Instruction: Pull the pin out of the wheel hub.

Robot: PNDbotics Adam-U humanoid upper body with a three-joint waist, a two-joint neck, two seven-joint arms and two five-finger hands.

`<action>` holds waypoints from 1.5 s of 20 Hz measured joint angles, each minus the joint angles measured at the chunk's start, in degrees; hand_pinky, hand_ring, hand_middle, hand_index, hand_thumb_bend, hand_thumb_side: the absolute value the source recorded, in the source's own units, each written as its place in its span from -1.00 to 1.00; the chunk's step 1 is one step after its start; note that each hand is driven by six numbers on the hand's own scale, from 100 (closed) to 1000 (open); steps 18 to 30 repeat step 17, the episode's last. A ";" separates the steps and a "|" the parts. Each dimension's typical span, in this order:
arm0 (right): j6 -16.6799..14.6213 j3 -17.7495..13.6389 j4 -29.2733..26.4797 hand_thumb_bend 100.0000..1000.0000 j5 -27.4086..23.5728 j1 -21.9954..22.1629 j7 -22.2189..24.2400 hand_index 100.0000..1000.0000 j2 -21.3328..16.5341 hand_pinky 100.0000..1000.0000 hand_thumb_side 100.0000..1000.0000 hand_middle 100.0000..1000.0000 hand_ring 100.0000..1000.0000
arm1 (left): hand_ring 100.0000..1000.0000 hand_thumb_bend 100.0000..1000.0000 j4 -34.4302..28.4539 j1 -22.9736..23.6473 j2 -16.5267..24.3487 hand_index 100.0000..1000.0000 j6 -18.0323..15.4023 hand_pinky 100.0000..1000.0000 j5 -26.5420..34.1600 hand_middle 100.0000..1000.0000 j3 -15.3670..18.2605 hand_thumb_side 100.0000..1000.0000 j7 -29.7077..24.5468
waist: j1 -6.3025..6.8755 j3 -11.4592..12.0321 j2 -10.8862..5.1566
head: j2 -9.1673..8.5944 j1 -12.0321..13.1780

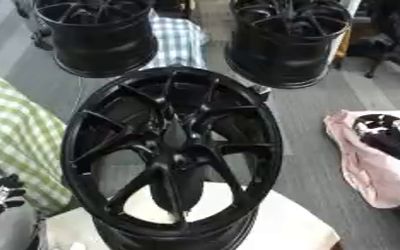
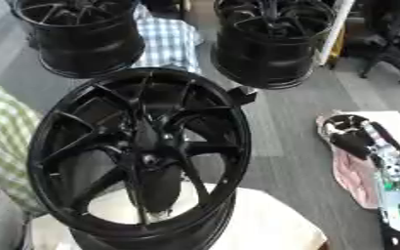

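Beside the wheel (image 1: 173, 151), my right hand (image 2: 357, 139) and left hand (image 1: 0, 193) hung open and empty; I judged a straight pull at the hub (image 1: 176, 141) best.

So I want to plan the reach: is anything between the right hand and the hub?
Nothing visible stands in the way. The right hand is held above a pink cloth off to the right, apart from the wheel. Bare grey floor lies between them. The hub faces up, uncovered. I cannot make out the pin.

Black spoked wheel hub (image 1: 173, 151) lies face up on a white stand; no pin discernible.
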 measured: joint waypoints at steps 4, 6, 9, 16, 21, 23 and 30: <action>-4.02 1.20 3.60 -1.00 -4.04 0.40 -4.05 0.57 2.45 0.38 -0.05 0.25 0.26 | 0.42 -0.27 0.01 -0.02 0.00 0.56 -0.21 0.35 0.05 0.30 0.00 0.26 -0.18 | 0.02 -0.04 0.15 | -0.02 0.68; -6.06 2.08 5.68 -1.00 -6.13 0.42 -6.10 0.57 2.46 0.38 -0.04 0.24 0.26 | 0.42 -0.27 0.01 -0.06 0.00 0.57 -0.31 0.35 0.09 0.30 0.00 0.26 -0.26 | 0.03 -0.13 0.32 | -0.05 0.95; -9.07 3.43 8.77 -1.00 -9.16 0.41 -9.16 0.58 2.37 0.38 -0.02 0.24 0.26 | 0.42 -0.28 0.00 -0.20 0.00 0.57 -0.46 0.35 0.10 0.30 0.00 0.26 -0.41 | 0.08 -0.27 0.43 | -0.21 1.27; -16.18 7.16 14.87 -1.00 -16.29 -0.08 -16.27 0.60 1.44 0.38 0.01 0.25 0.27 | 0.43 -0.28 -0.38 -0.53 0.00 0.57 -0.71 0.35 0.11 0.31 -0.07 0.27 -0.90 | 0.28 -0.63 0.76 | -0.20 1.72; -17.16 7.72 15.53 -1.00 -17.25 -0.08 -17.26 0.60 1.21 0.38 0.01 0.25 0.27 | 0.43 -0.28 -0.44 -0.60 0.00 0.57 -0.72 0.35 0.13 0.31 -0.18 0.28 -1.04 | 0.30 -0.72 0.77 | -0.18 1.77; -17.16 7.72 15.53 -1.00 -17.25 -0.08 -17.26 0.60 1.21 0.38 0.01 0.25 0.27 | 0.43 -0.28 -0.44 -0.60 0.00 0.57 -0.72 0.35 0.13 0.31 -0.18 0.28 -1.04 | 0.30 -0.72 0.77 | -0.18 1.77; -17.16 7.72 15.53 -1.00 -17.25 -0.08 -17.26 0.60 1.21 0.38 0.01 0.25 0.27 | 0.43 -0.28 -0.44 -0.60 0.00 0.57 -0.72 0.35 0.13 0.31 -0.18 0.28 -1.04 | 0.30 -0.72 0.77 | -0.18 1.77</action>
